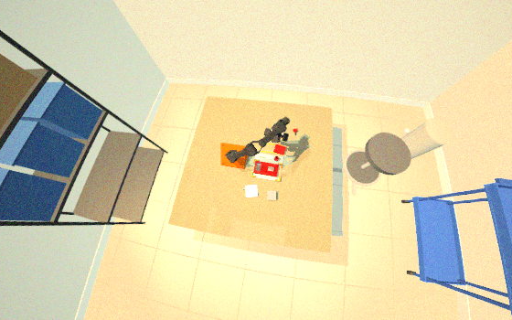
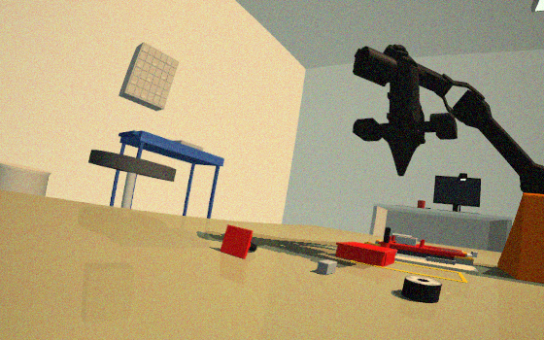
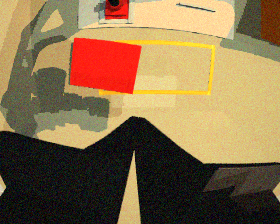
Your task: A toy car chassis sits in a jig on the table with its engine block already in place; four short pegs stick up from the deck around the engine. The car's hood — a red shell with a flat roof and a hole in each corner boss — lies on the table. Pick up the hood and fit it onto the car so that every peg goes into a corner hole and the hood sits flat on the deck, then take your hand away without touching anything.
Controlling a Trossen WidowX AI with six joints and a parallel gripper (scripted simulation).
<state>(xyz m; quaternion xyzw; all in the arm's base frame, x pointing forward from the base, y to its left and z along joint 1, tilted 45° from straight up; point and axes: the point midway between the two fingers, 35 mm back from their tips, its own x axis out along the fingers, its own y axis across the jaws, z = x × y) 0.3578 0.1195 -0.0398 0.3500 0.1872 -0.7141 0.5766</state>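
Note:
The red hood (image 1: 280,149) (image 2: 365,254) (image 3: 105,66) lies on the table with its flat roof up, slightly turned across the left part of a yellow outline (image 3: 211,70). Its corner holes do not show. The red chassis (image 1: 266,169) (image 2: 436,251) sits in its jig beyond the hood in the exterior view, with the grey engine block (image 2: 403,239) on its deck. The pegs are too small to tell apart. My gripper (image 2: 401,174) (image 3: 136,123) is shut and empty. It hangs well above the table, clear of the hood.
A small grey cube (image 2: 326,267) and a black-and-white cylinder (image 2: 422,289) stand near the hood. A tilted red plate (image 2: 236,241) stands farther left. The orange arm base (image 1: 225,155) (image 2: 538,238) is beside the jig. A white square (image 1: 251,191) lies on the table.

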